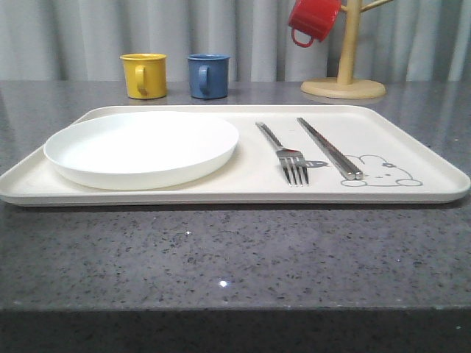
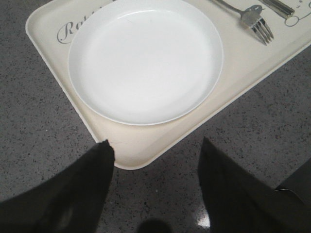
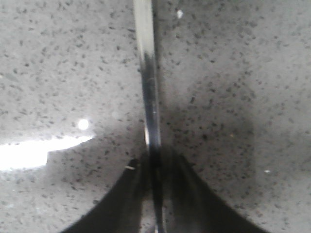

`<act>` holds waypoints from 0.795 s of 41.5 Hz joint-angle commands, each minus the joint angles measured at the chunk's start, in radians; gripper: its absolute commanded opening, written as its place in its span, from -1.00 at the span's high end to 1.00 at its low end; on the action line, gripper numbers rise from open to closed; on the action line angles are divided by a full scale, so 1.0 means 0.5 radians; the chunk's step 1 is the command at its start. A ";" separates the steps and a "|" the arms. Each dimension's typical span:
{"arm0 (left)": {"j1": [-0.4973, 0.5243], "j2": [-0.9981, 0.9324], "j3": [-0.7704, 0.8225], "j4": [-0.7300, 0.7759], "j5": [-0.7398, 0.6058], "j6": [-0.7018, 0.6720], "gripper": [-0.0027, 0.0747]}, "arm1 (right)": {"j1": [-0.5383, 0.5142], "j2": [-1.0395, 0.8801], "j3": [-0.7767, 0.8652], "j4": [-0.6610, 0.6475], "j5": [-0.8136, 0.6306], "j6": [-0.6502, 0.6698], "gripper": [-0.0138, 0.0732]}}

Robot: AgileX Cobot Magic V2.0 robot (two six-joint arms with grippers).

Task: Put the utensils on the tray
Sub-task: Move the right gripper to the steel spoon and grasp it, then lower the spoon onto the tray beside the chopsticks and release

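A: Tray (image 1: 243, 190) on the bench (image 1: 221, 257). Fork (image 1: 283, 153) and chopsticks (image 1: 329, 148) already on its right half, side by side, long axes near-to-far, fork tines and chopstick ends at the near side by the rabbit. Plate (image 1: 143, 147) on the left half.

B: Spoon?

A: Probably the thing in the right wrist view. Right hand (image 3: 154, 194) is closing on a thin shiny handle (image 3: 148, 77), speckled bench under it. The handle runs straight out from between the fingers. Bowl end is cut off at the frame edge, so I'm judging "spoon" from the task, not seeing it.

B: Touching the bench or lifted?

A: Can't tell, too blurred.

B: Left hand?

A: Left hand (image 2: 155, 187) is open, nothing between the fingers, over bare bench just off the tray's near left corner, plate just beyond. Nothing there for it to pick.

B: So the coming move?

A: My read: right arm carries the piece over to the tray's right half. Which way the tray lies from that hand isn't shown. Free space looks to be between plate and fork, or right of the chopsticks.

B: Background?

A: Yellow mug (image 1: 144, 75), blue mug (image 1: 208, 75), red mug (image 1: 313, 20) on a wooden stand (image 1: 346, 66). Ignore.
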 commanded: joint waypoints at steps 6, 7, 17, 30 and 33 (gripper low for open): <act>-0.014 -0.018 -0.058 0.007 -0.132 -0.016 -0.07 | -0.005 -0.091 -0.059 0.065 -0.033 -0.024 0.73; -0.014 -0.018 -0.058 0.007 -0.132 -0.016 -0.07 | -0.003 -0.105 -0.059 0.083 -0.025 -0.024 0.73; -0.014 -0.018 -0.058 0.007 -0.132 -0.016 -0.07 | 0.314 -0.348 -0.059 0.241 0.160 -0.026 0.73; -0.014 -0.018 -0.058 0.007 -0.132 -0.016 -0.07 | 0.711 -0.318 -0.050 0.682 0.075 0.119 0.73; -0.014 -0.018 -0.058 0.007 -0.132 -0.016 -0.07 | 0.744 -0.254 -0.050 0.727 0.019 0.135 0.73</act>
